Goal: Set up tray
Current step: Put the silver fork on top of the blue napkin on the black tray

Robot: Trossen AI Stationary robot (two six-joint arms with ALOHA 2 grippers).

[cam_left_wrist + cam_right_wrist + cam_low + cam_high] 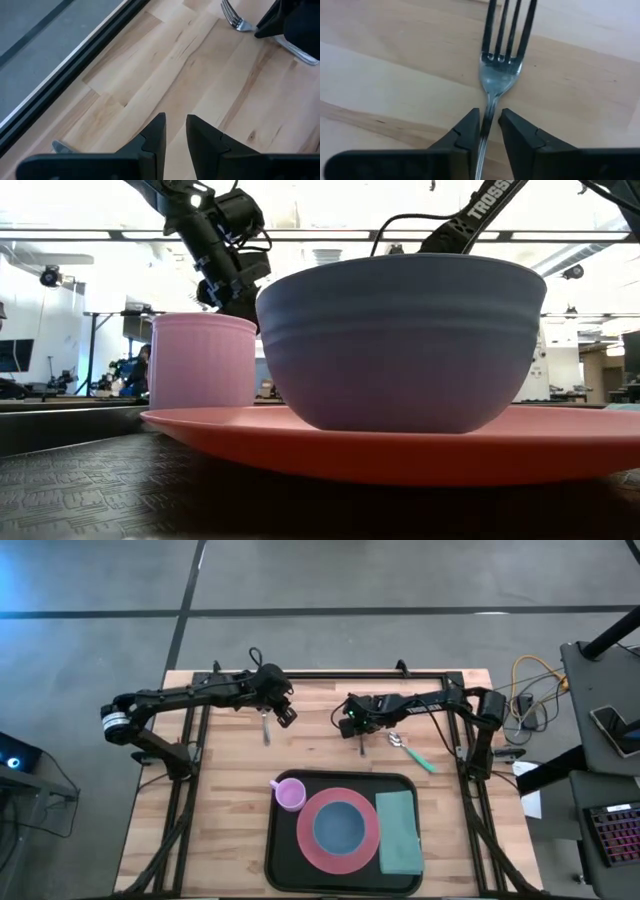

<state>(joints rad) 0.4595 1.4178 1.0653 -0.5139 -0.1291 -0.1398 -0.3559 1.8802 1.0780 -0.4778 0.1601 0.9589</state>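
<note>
The black tray [275, 862] lies near the table's near edge and holds a pink plate [308, 842] with a blue bowl [340, 826], a pink cup [290, 794] and a teal folded napkin [400, 831]. Beyond the tray, my right gripper [352, 723] [490, 120] is closing on a metal fork [362, 744] [502, 75]. My left gripper [285, 712] [175, 127] hovers over bare wood with a narrow empty gap between its fingers. A metal utensil [265, 727] [60, 146] lies on the table beside it. My right gripper has the fork's handle, just below the neck, between its two fingers. The fingers run along the handle, and the tines point away from the wrist. The tines sit close to the wood; the fork is not yet lifted.
A spoon with a teal handle [412, 751] lies on the table right of the fork. The table's black frame rail [340, 674] runs along the far edge. Bare wood lies between the utensils and the tray. Cables and equipment [530, 700] stand off the table's right side.
</note>
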